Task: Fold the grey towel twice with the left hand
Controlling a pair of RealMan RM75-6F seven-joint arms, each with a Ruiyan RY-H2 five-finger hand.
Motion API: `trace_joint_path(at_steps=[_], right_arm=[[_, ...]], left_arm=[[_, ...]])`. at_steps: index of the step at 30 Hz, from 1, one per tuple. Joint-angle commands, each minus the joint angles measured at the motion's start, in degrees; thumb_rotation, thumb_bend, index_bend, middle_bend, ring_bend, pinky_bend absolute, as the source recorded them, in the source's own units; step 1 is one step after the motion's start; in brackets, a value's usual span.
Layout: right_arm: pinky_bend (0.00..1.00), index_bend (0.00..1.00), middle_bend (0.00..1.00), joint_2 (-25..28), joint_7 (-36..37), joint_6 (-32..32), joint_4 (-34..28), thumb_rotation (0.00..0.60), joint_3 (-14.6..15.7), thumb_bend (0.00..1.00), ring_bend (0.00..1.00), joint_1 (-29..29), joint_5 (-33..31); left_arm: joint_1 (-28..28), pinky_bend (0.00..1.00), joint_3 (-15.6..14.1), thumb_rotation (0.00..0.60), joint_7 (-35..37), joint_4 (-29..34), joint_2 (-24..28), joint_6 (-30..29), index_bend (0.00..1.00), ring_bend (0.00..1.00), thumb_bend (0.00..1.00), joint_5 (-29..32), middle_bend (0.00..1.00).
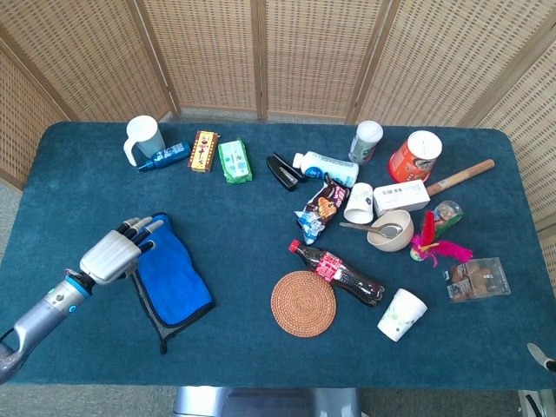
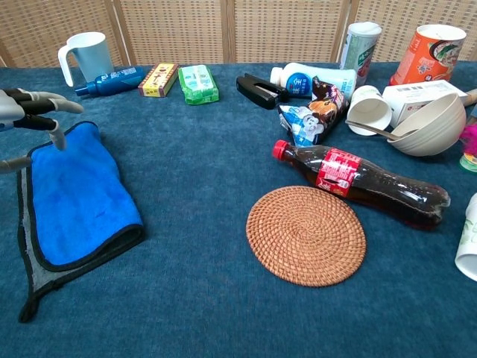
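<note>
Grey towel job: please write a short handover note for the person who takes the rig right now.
Left hand: open, fingers spread over the far-left edge of the towel; no grip shows.
Right hand: only a fingertip in view, at the far right.
Towel: front-left of the table, lying doubled with the blue side up and the grey layer showing under its near edge.
Done: one fold, as it appears.
Left: take an edge and make the second fold with the left hand.

The left hand point(image 1: 114, 254) has a pale silver-grey shell over its back, with dark fingers point(image 1: 143, 228) tipped in lighter grey. At the wrist sits a bright blue ring — behind it a smooth grey forearm point(image 1: 39, 316), possibly metal.
</note>
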State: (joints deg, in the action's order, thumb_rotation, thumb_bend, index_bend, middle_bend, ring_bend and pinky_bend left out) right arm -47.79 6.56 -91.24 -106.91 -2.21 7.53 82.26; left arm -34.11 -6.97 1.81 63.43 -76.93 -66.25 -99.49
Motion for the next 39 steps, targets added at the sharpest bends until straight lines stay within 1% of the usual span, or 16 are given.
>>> trace_joint_path(at_steps=[1,9,10,17,19,22,27,39], right_arm=[[0.00,0.00,0.00,0.0,0.1,0.0,0.0,0.600,0.0,0.00,0.00,0.0,0.0],[0.00,0.00,0.00,0.1,0.4,-0.2,0.0,0.600,0.0,0.00,0.00,0.1,0.0],[0.00,0.00,0.00,0.2,0.5,-0.3,0.0,0.600,0.0,0.00,0.00,0.1,0.0],[0.00,0.00,0.00,0.2,0.6,-0.3,0.1,0.600,0.0,0.00,0.00,0.2,0.1],[0.00,0.00,0.00,0.2,0.6,-0.3,0.1,0.600,0.0,0.00,0.00,0.1,0.1],[0.00,0.00,0.00,0.2,0.6,-0.4,0.0,0.600,0.0,0.00,0.00,0.2,0.1],[0.00,0.00,0.00,0.1,0.4,-0.4,-0.1,0.600,0.0,0.00,0.00,0.2,0.2],[0.00,0.00,0.00,0.2,0.5,-0.5,-0.1,0.600,0.1,0.00,0.00,0.2,0.3]], left_arm=[[-0.3,0.18,-1.4,0.600,0.4,1.8,0.4,-1.9,0.32,0.00,0.52,-2.8,0.00],[-0.7,0.18,-4.5,0.600,1.0,4.4,1.1,-2.5,0.32,0.00,0.52,-7.1,0.00],[-0.7,0.18,-5.3,0.600,1.5,4.7,1.2,-2.5,0.32,0.00,0.52,-8.0,0.00],[-0.3,0.18,-7.5,0.600,4.5,3.8,0.8,-4.2,0.31,0.00,0.51,-10.6,0.00],[-0.2,0.18,-8.0,0.600,5.0,3.3,0.7,-4.4,0.31,0.00,0.48,-11.2,0.00],[0.0,0.18,-8.8,0.600,5.4,2.6,0.4,-5.2,0.31,0.00,0.41,-12.3,0.00],[0.7,0.18,-9.7,0.600,5.4,1.4,-0.7,-7.3,0.31,0.00,0.37,-14.1,0.00],[1.6,0.19,-10.0,0.600,4.2,-0.2,-2.8,-9.2,0.30,0.00,0.37,-15.5,0.00]])
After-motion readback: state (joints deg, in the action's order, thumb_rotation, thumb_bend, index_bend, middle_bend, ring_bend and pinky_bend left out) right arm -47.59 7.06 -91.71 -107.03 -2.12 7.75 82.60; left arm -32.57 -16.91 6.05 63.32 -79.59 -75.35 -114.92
